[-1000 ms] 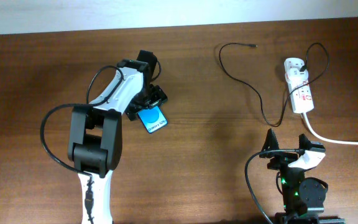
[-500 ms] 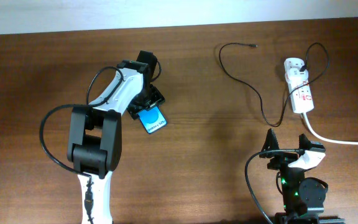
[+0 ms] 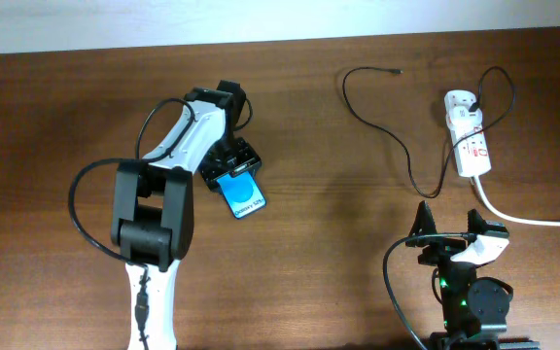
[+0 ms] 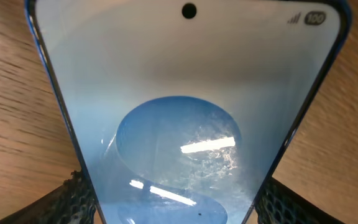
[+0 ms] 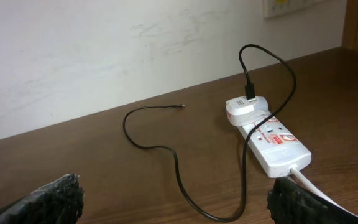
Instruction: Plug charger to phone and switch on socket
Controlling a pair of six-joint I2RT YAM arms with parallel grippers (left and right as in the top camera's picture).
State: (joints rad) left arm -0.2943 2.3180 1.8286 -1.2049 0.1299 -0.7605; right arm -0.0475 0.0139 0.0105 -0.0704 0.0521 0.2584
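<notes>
Phone, brown wooden table, white wall behind

The phone lies on the left half of the counter, its far end between the left fingers. The socket lies well apart, at the far right. The charger leaves the socket's far end, crosses over it, bends on the near side and winds back leftwards; its free plug lies behind and left of the socket. The thick lead runs from the socket's near end to the right edge. The right fingers sit spread in front of the socket.
</notes>
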